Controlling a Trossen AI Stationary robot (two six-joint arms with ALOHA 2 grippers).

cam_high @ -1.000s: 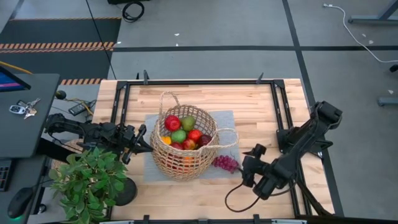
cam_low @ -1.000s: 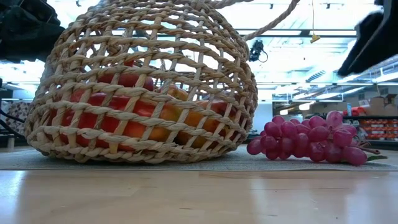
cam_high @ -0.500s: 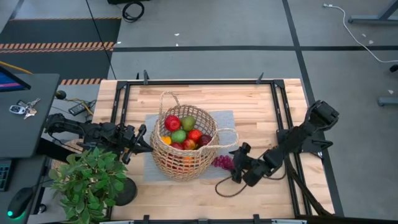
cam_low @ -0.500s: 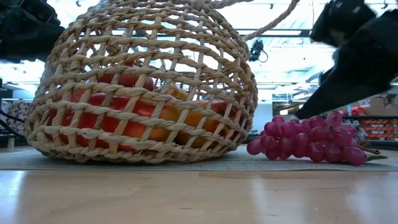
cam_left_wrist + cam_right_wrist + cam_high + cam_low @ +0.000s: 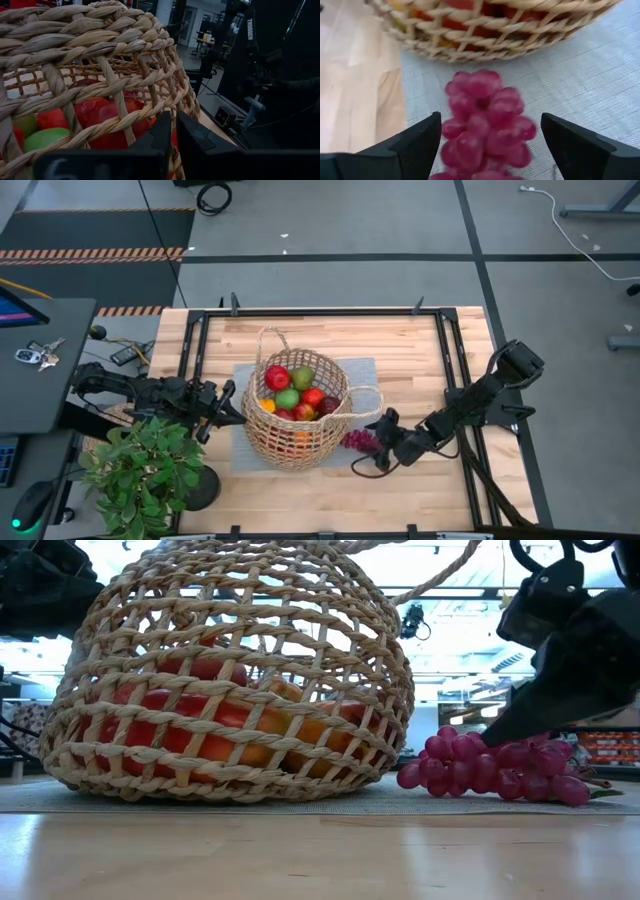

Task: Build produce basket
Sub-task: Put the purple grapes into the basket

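On the mat's near edge: grapes (image 5: 485, 125) lie just beside the basket's (image 5: 296, 442) right side, outside it; the low view shows the bunch (image 5: 495, 765) resting flat on the grey mat (image 5: 368, 376).
Grapes, handling: likely soft and loose, easily crushed or shed; a light pinch across the middle of the cluster, or at the stem end, seems safest.
Right gripper (image 5: 487, 145): fingers spread wide either side of the bunch, holding nothing.
Right arm pose: stretched low from the table's right edge, wrist angled down over the grapes.
Basket contents: red apples (image 5: 277, 377), green pears (image 5: 302, 377) and other produce already inside; it looks stiff and light.
Left gripper (image 5: 226, 406): against the basket's left wall, fingers pinched together at the wicker rim (image 5: 100, 40).
Potted plant (image 5: 140, 470): front left corner.
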